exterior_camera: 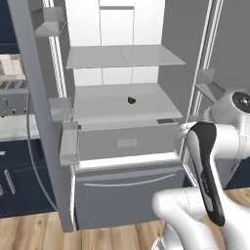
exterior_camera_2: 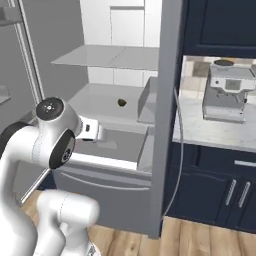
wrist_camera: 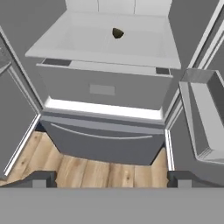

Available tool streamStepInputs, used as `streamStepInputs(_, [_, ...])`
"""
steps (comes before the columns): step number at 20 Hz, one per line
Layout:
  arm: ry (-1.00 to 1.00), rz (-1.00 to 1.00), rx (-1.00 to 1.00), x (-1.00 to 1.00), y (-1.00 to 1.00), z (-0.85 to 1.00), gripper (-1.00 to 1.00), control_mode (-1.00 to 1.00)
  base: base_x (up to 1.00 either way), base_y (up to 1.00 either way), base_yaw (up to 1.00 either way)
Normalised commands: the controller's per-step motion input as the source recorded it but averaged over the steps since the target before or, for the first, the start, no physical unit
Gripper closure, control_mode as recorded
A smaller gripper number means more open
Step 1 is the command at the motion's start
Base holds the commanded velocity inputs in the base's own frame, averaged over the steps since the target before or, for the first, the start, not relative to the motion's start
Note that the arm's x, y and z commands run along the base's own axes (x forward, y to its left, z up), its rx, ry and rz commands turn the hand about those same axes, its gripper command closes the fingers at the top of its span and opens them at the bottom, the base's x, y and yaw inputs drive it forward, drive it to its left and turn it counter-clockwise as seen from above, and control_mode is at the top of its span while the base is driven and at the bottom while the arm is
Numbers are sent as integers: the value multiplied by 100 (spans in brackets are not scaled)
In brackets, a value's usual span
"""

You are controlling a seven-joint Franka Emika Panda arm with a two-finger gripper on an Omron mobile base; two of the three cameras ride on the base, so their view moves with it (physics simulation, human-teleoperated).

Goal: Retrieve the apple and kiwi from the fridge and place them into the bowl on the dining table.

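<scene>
The fridge [exterior_camera: 122,56] stands in front of me with both doors swung wide, its white interior and grey shelves showing. The kiwi [exterior_camera: 131,100] [exterior_camera_2: 121,103] [wrist_camera: 117,33], a small dark brown oval, lies alone on the lower shelf towards the back. My gripper [wrist_camera: 111,180] is open and holds nothing. It hangs in front of the fridge above the height of the inner drawer [wrist_camera: 103,89], well short of the kiwi and above it. The apple, the bowl and the dining table are out of view.
Door bins [exterior_camera: 68,144] [wrist_camera: 203,118] jut out from both open doors on either side of my hand. The closed bottom freezer drawer [exterior_camera: 128,190] sits over the wooden floor. A toaster [exterior_camera: 12,95] is on the left counter and a coffee machine [exterior_camera_2: 227,90] on the right one.
</scene>
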Motion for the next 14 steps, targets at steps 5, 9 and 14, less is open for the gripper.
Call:
streamStepInputs(5, [0, 0, 0, 0, 0, 0, -100, 100, 76, 40, -13])
streamStepInputs(9, [0, 0, 0, 0, 0, 0, -100, 100, 64, 43, -14])
streamStepInputs(14, [0, 0, 0, 0, 0, 0, -100, 100, 39, 18, -8])
